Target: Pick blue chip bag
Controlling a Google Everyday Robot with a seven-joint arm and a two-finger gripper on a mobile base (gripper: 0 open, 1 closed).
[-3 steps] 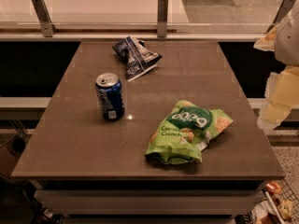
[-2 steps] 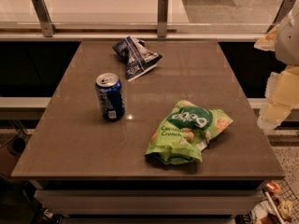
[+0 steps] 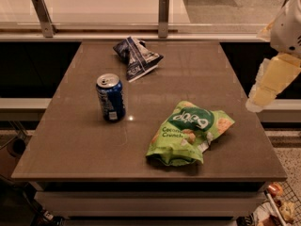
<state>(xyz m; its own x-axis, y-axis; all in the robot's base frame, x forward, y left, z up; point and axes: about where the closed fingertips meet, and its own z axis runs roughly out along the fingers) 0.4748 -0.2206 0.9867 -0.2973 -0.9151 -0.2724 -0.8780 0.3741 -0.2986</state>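
The counter (image 3: 70, 145) is a brown, slightly glossy rectangular surface that carries three items.

1. The blue chip bag (image 3: 136, 58) lies at the far edge of the counter, near the middle of that edge. It is dark navy with white panels, crumpled, and lies flat. Nothing touches it.
2. A blue soda can (image 3: 110, 98) with a silver top stands upright on the left half of the counter, nearer the camera than the blue chip bag and well apart from it.
3. A larger green snack bag (image 3: 188, 133) lies flat on the right half near the front edge, well apart from both other items.

The gripper (image 3: 263, 91) hangs in the air at the right border of the view, beyond the right edge of the counter, its pale yellow end angled down and to the left. It touches no item and is well apart from the blue chip bag. Whether it is spread or pressed together cannot be told from this view.

Behind the counter, two metal posts (image 3: 163, 15) stand along a rail
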